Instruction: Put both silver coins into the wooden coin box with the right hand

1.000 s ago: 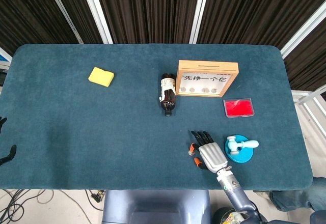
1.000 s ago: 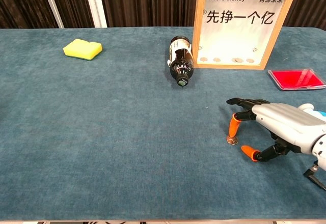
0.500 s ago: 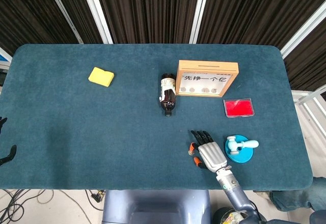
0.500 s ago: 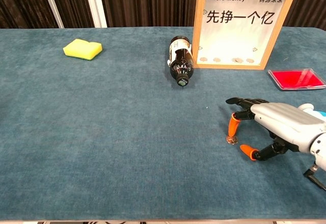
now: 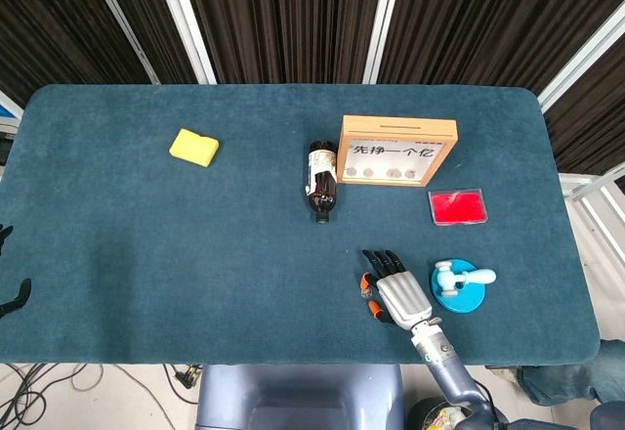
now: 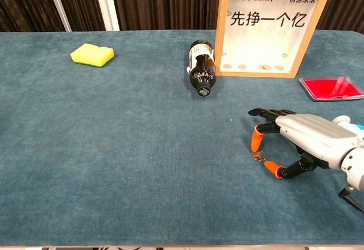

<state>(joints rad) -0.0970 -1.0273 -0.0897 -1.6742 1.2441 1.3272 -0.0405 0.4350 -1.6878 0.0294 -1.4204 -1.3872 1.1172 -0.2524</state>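
Chest view: right hand point(image 6: 307, 139) arches over a silver coin point(image 6: 259, 155), orange fingertips point(image 6: 256, 141) apart, not gripping it.

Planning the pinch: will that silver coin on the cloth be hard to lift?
Probably. The silver coin lies flat on the napped table cloth, offering little edge. The right hand brackets it with orange fingertips; it may slip or skid.

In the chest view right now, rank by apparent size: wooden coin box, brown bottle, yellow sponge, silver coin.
1. wooden coin box
2. brown bottle, foreshortened since it points toward the camera
3. yellow sponge, close to the bottle
4. silver coin
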